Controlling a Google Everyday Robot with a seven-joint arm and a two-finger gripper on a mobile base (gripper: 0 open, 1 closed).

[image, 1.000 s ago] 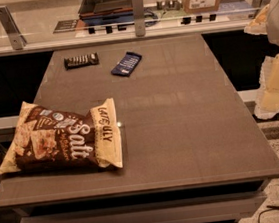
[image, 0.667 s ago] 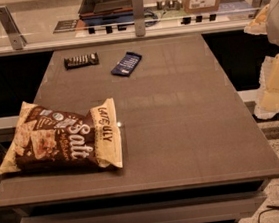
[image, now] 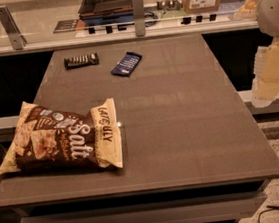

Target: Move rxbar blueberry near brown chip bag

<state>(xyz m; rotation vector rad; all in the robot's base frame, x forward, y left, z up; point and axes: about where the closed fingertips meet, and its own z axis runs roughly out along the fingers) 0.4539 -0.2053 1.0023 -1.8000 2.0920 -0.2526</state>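
Cream-white gripper (image: 265, 91) is hanging off the table's (image: 191, 127) right edge, well apart from everything; it's fully open. The rxbar blueberry (image: 126, 63) is lying flat at far centre, angled, w/ a dark bar (image: 81, 61) to its left. The brown chip bag (image: 64, 137) is sitting near-left. Best approach, imo: descending from above, gripping across the bar's narrow width, avoiding the dark bar.

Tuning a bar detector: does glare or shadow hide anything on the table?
Camera view: the small flat dark-blue wrapped bar lies evenly lit, without glare; the large puffy dark-brown chip bag casts a narrow shadow along its near edge; a faint sheen crosses the grey-brown tabletop; the pale gripper hangs beyond the table's right edge, brightly lit.
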